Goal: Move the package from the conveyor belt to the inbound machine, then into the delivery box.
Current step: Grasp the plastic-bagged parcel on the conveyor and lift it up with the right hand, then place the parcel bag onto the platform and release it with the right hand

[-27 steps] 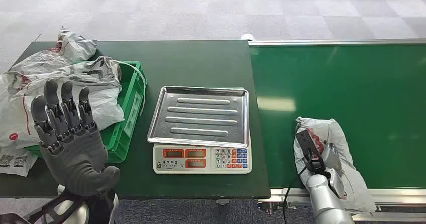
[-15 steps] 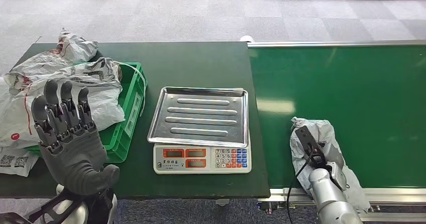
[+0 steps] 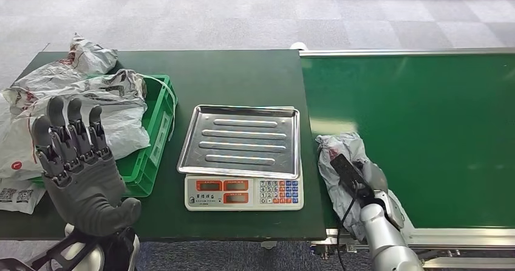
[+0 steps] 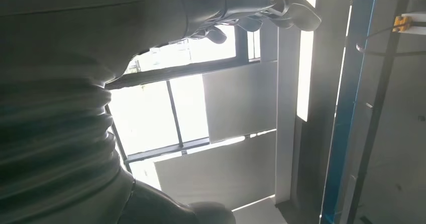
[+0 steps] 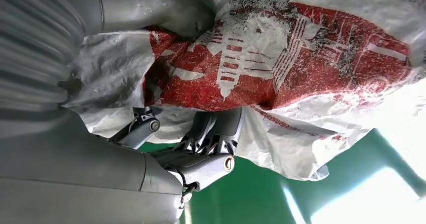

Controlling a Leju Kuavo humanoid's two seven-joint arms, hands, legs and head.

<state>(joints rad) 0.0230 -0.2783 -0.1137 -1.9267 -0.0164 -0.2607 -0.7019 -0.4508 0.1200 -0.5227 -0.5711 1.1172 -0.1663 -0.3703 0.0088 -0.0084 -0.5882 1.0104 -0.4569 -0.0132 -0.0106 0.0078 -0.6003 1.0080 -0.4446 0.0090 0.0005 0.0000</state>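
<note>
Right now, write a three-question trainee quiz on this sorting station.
1. True or false: the scale's steel tray is bare.
2. What does the right hand grip?
A. a grey package
B. the green crate
C. the scale
3. Fill in: the left hand is raised with its fingers ____.

Key:
1. True.
2. A: the package, at the conveyor belt's near edge.
3. Apart; it holds nothing.

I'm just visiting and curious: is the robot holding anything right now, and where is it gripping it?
Yes. The right hand grips the grey-and-red plastic package by its crumpled near end. The raised left hand holds nothing.
</note>
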